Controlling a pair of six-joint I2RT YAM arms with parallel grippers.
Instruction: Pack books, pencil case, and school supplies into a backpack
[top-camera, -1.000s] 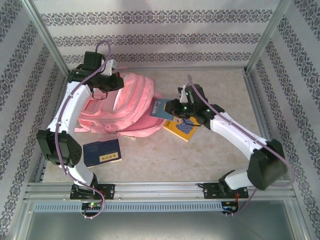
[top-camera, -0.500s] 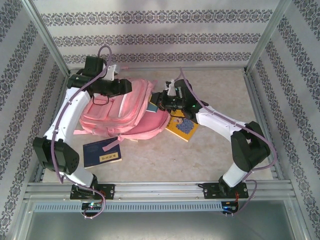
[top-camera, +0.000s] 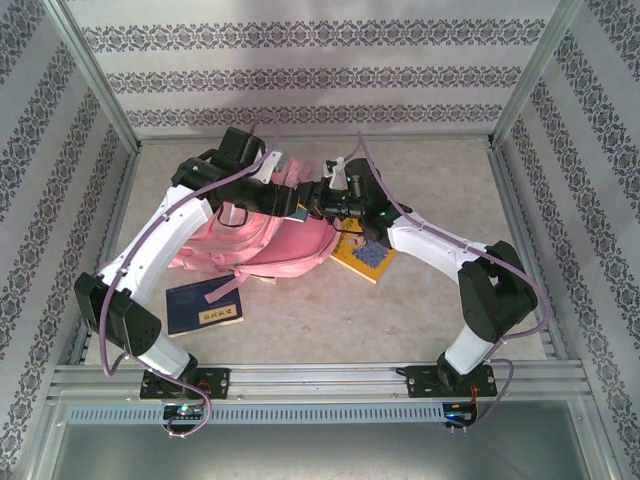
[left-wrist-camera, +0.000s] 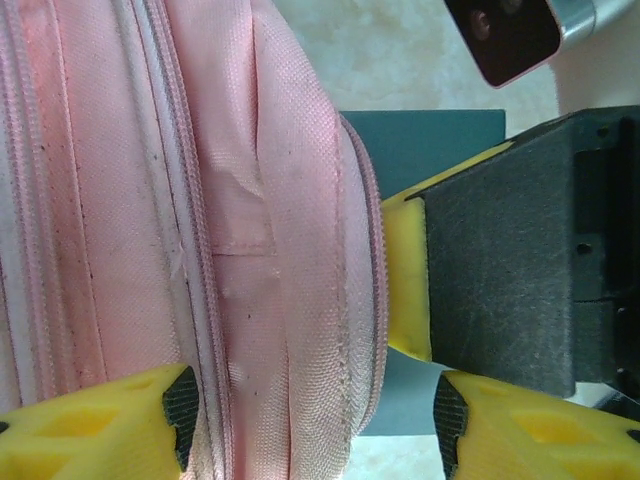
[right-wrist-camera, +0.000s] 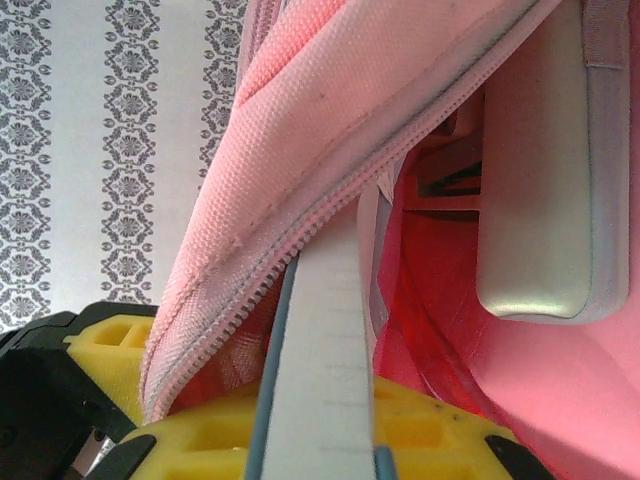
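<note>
Backpack (top-camera: 290, 245) lies on the table (top-camera: 440, 300), its zipped rim between the spread left jaws, touching only one. Right jaws clench a teal book (right-wrist-camera: 315, 400) edge-on at the opening, the pencil case (right-wrist-camera: 540, 200) beyond it inside.

The pale, mottled surface (top-camera: 420, 310) carried three things. The pink backpack (top-camera: 290, 245) lay slumped toward the far left. A navy book (top-camera: 203, 305) lay flat near the front left, with a pink strap across its far corner. A yellow book (top-camera: 362, 258) lay angled just beside the backpack's right edge.
</note>
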